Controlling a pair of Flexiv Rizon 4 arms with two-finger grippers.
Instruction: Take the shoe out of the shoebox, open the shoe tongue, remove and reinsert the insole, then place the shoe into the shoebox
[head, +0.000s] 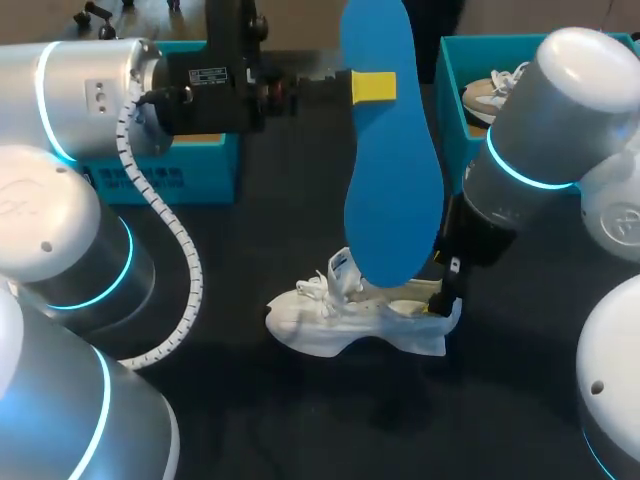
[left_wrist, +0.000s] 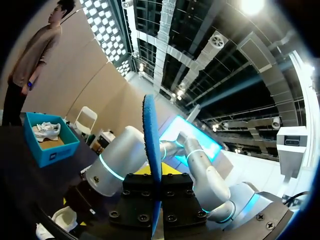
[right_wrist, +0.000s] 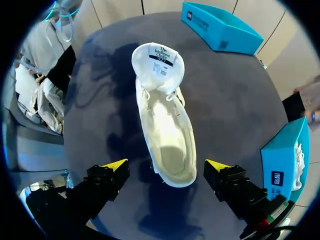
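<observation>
My left gripper (head: 373, 87) is shut on a blue insole (head: 390, 160), held upright high over the table. In the left wrist view the insole (left_wrist: 152, 160) stands edge-on between the fingers. Below it a white shoe (head: 350, 318) lies on the dark table, its tongue (right_wrist: 157, 60) folded open and the inside bare. My right gripper (right_wrist: 166, 167) hangs open just above the shoe's heel, one yellow fingertip (right_wrist: 114, 165) on each side and neither touching. The head view shows the right gripper (head: 447, 298) at the heel end.
A teal shoebox (head: 190, 165) stands at the back left. A second teal box (head: 455, 80) at the back right holds another pale shoe (head: 490, 95). Both boxes also show in the right wrist view, one beyond the shoe's toe (right_wrist: 220, 30) and one beside the gripper (right_wrist: 282, 160).
</observation>
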